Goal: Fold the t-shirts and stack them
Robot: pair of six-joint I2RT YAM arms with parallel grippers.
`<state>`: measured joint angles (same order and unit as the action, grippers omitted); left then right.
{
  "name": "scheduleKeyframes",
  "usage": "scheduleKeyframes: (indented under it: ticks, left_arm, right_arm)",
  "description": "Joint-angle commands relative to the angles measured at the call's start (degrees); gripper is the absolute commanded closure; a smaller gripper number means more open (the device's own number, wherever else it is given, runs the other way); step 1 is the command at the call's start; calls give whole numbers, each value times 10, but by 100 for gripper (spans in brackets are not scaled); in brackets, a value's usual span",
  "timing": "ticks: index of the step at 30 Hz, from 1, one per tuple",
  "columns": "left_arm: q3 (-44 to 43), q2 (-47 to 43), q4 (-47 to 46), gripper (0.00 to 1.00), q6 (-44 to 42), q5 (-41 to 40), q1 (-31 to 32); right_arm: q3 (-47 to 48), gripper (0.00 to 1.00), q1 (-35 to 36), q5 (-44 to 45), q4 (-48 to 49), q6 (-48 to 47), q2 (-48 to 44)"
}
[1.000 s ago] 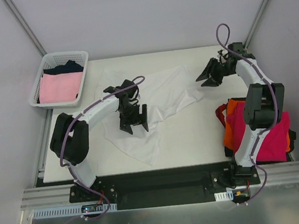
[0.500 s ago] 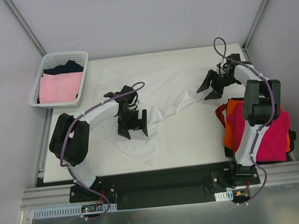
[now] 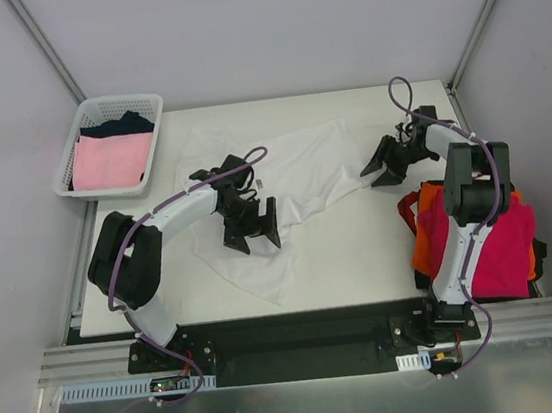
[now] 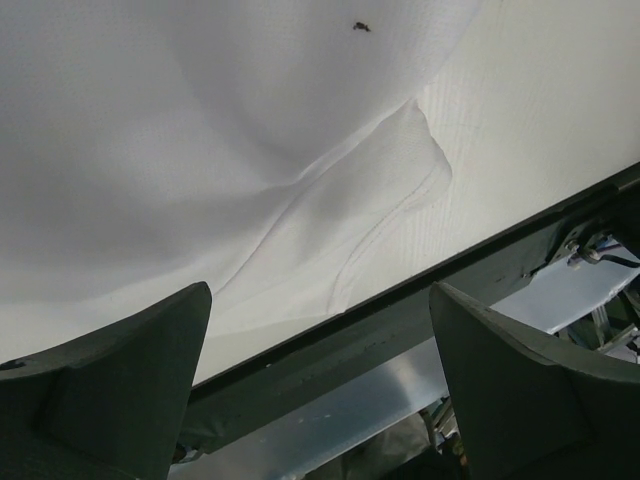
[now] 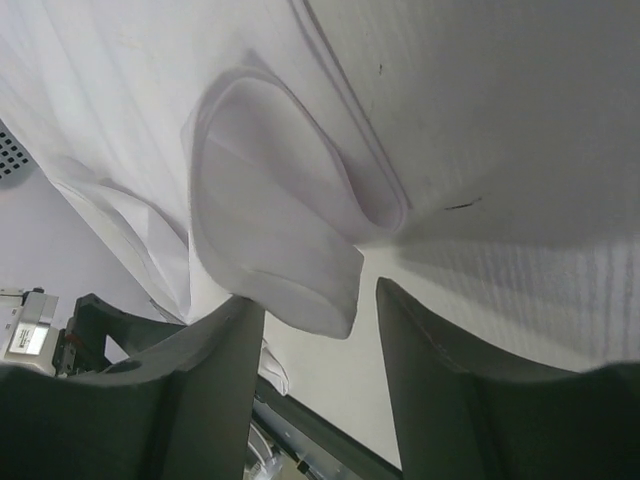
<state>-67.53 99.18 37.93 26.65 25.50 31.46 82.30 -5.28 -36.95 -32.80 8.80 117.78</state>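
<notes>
I'm still flattening the white t-shirt, which lies rumpled across the back middle of the bench. My left fingers hang released over its body. My right fingers stand apart with a sleeve tip between them, ungrasped. Next I'd pinch that sleeve and draw it toward the right edge.

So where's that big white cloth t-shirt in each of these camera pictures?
Top external: the white cloth t-shirt lies spread across the middle of the table.
Left wrist: the t-shirt fills the upper part, with a rumpled edge at centre.
Right wrist: the t-shirt's open sleeve end sits left of centre.
Shared landmark: the bare white table beside the cloth shows in all three.
</notes>
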Motion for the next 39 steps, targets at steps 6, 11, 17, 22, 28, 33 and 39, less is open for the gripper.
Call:
scheduleKeyframes:
  ticks: [6,11,17,22,28,33,39]
  left_arm:
    - [14,-14,-26,10,6,41,0]
    - [18,2,-35,10,2,41,0]
    - [28,41,-50,11,5,38,0]
    - [20,65,-60,12,11,40,0]
    - [-8,95,-69,12,15,59,0]
    - [-18,114,-70,12,8,68,0]
    - [11,81,-41,12,-17,71,-2]
  right_arm:
    - [33,69,20,-4,21,25,12]
    - [33,82,24,-7,16,28,9]
    - [-12,82,40,-10,7,34,-45]
    - [-46,86,52,-2,-71,33,-110]
    - [-79,88,66,30,-190,4,-213]
    - [-79,88,66,48,-281,-23,-275]
    - [-94,89,66,67,-390,-69,-326]
